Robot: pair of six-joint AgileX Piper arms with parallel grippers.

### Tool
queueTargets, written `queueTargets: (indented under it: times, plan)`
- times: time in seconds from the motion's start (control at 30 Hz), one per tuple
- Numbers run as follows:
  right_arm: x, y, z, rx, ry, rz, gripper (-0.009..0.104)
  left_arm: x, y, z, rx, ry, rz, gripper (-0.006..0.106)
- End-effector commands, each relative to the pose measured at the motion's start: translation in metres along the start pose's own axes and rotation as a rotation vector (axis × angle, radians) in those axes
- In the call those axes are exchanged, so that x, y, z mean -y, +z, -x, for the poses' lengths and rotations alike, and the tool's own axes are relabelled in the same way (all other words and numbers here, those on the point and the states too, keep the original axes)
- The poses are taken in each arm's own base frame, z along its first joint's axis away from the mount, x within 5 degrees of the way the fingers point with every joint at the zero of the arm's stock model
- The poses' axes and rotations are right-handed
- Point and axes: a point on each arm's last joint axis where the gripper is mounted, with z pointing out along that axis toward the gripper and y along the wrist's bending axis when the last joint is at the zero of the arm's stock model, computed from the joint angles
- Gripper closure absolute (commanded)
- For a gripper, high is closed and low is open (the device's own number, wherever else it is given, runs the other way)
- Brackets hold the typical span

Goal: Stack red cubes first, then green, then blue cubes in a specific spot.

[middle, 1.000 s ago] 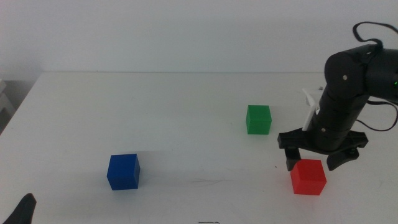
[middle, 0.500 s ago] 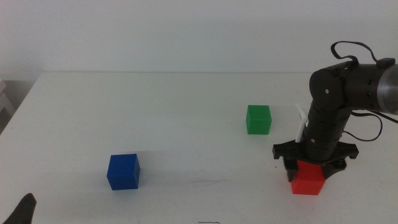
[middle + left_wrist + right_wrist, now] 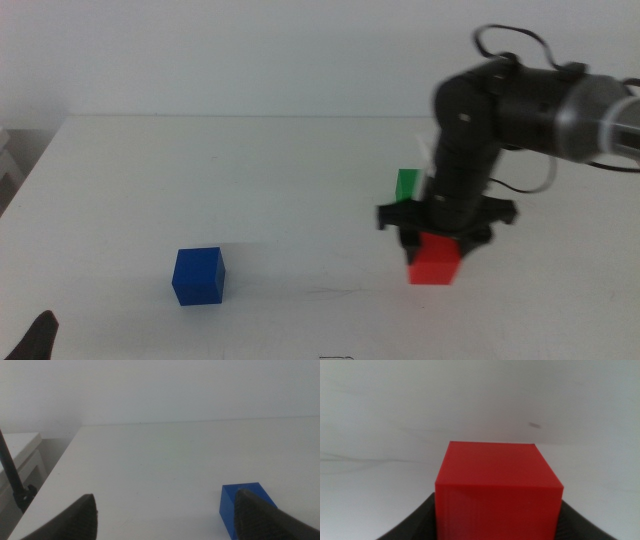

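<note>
We see the right gripper (image 3: 436, 238) clamped on the red cube (image 3: 435, 259), just in front of the green cube (image 3: 406, 184). The blue cube (image 3: 198, 275) sits well apart on the table (image 3: 250, 170). The left gripper (image 3: 165, 515) waits with its jaws apart.

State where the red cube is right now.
In the middle view the red cube sits right of centre, gripped in the right end effector, just in front of the green cube.

A bright red cube (image 3: 436, 260), a green cube (image 3: 406, 184) and a deep blue cube (image 3: 198, 276) on a plain white table (image 3: 250, 180).
</note>
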Motion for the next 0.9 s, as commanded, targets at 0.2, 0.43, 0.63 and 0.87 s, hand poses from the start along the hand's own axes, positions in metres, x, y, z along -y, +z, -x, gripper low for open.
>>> queueTargets:
  times: [0.2, 0.43, 0.63, 0.87]
  plan:
    - [-0.074, -0.028, 0.018, 0.067, -0.056, 0.036, 0.096, 0.000, -0.002, 0.010, 0.107, -0.016, -0.002, 0.007]
    - [-0.111, -0.012, 0.028, 0.053, -0.050, 0.058, 0.096, 0.000, -0.002, 0.010, 0.107, -0.016, -0.002, 0.007]
    - [-0.117, 0.001, 0.028, 0.034, -0.056, 0.044, 0.096, 0.000, -0.002, 0.010, 0.107, -0.016, -0.002, 0.007]
    - [-0.113, 0.004, 0.029, 0.049, -0.037, 0.005, 0.096, 0.000, -0.002, 0.010, 0.107, -0.016, -0.002, 0.007]
